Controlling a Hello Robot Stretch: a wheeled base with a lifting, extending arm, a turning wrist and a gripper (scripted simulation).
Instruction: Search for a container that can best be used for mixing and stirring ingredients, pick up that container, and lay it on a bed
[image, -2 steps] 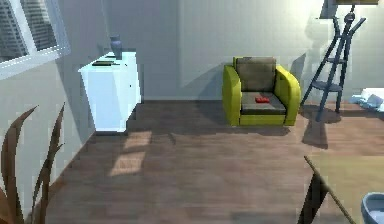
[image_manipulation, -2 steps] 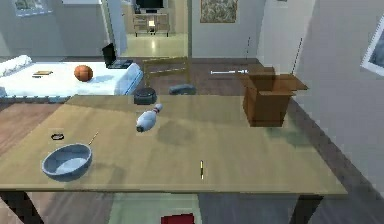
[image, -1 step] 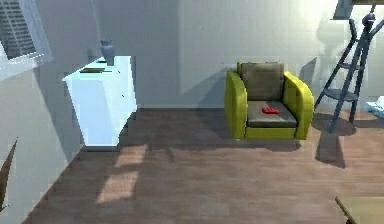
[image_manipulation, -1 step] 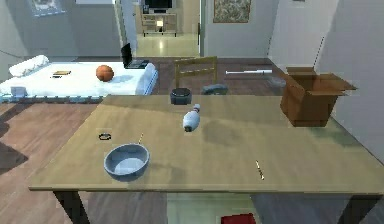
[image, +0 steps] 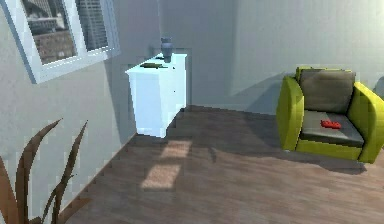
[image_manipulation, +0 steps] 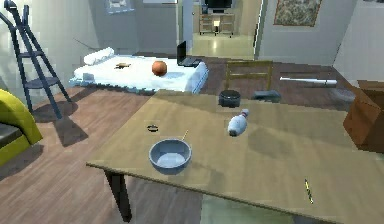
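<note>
A wide wooden worktop (image_manipulation: 250, 150) stands out to the side, and the bowl (image_manipulation: 170, 154), a grey-blue round dish, sits upright on it near the edge closest to me, toward the arm side view's left. Just beyond the bowl lies a small dark ring (image_manipulation: 153, 127), and farther along a white bottle-shaped thing (image_manipulation: 238, 123) lies on its side. A dark round object (image_manipulation: 230, 97) rests at the worktop's far edge, and a thin yellow pencil (image_manipulation: 308, 190) lies near the right corner. Past the worktop, well apart from the bowl, is the bed (image_manipulation: 130, 78) with a white cover, an orange ball (image_manipulation: 159, 67) on it, a pillow (image_manipulation: 98, 57) at its left end and a dark laptop (image_manipulation: 187, 60) at its right. A stepladder (image_manipulation: 30, 60) leans by the wall to the bed's left. Ahead, a white dresser (image: 155, 95) stands against the wall below a window (image: 65, 35), with a dark vase (image: 166, 46) on top. A yellow-green armchair (image: 330, 110) carries a small red thing (image: 331, 123) on its seat. As for the gripper, I cannot tell its state.
</note>
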